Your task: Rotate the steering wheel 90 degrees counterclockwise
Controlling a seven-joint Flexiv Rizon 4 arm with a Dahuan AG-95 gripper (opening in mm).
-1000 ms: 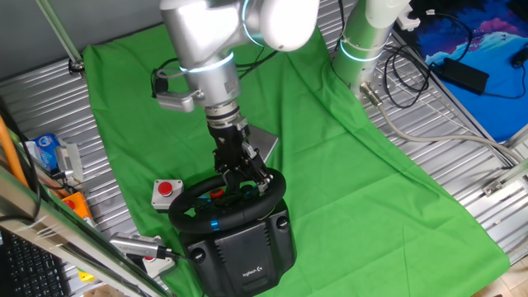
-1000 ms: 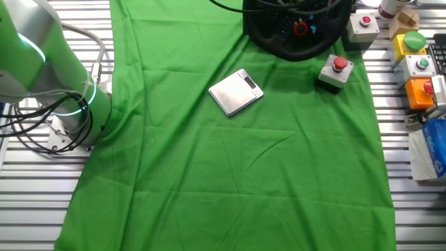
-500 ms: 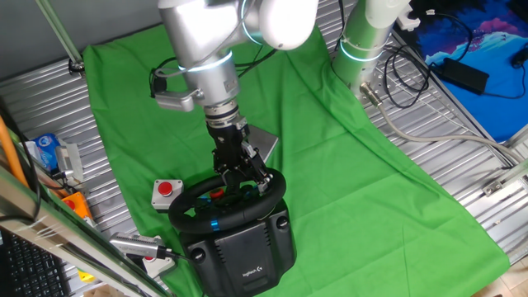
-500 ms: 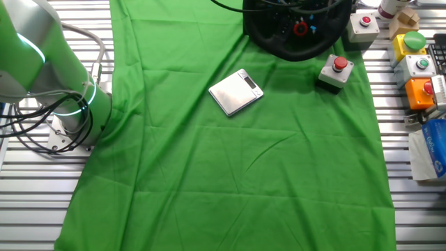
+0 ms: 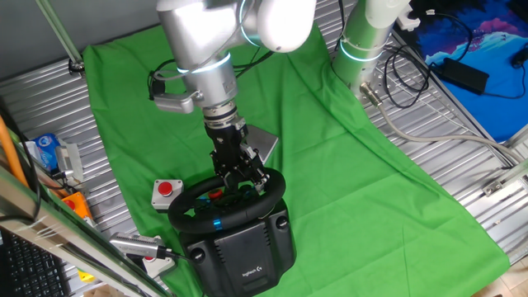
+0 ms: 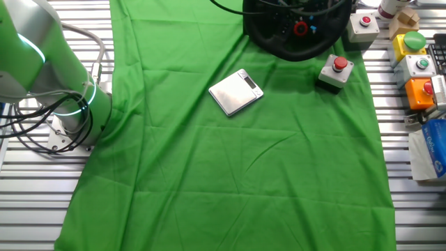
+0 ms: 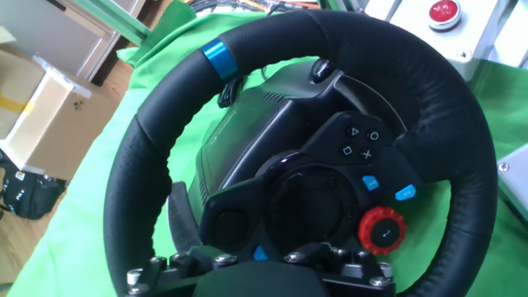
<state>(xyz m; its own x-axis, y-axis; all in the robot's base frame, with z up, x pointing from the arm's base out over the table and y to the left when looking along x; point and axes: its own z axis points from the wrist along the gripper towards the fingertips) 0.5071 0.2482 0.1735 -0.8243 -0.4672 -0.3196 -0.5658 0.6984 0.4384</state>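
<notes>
Steering wheel [image 5: 227,202] sat at the lower middle of one fixed view, a thick black rim on a bulky black base with a white logo, resting on a green cloth [image 5: 346,157]. The silver arm reached down from the top of that frame, and its gripper [image 5: 245,180] was at the far side of the rim. The fingers were spread, not clamped on the rim.

To do the turn well, the hand would probably need a firm hold on the rim and should sweep along the rim's own arc about the hub, rather than pulling straight across (a straight pull might drag the base on the cloth).

The hand view was filled by the wheel, its blue marker band at upper left and a red dial at lower right, so the rim lay directly under and ahead of the hand. In the other fixed view the wheel [image 6: 293,31] showed only partly, at the top edge.
</notes>
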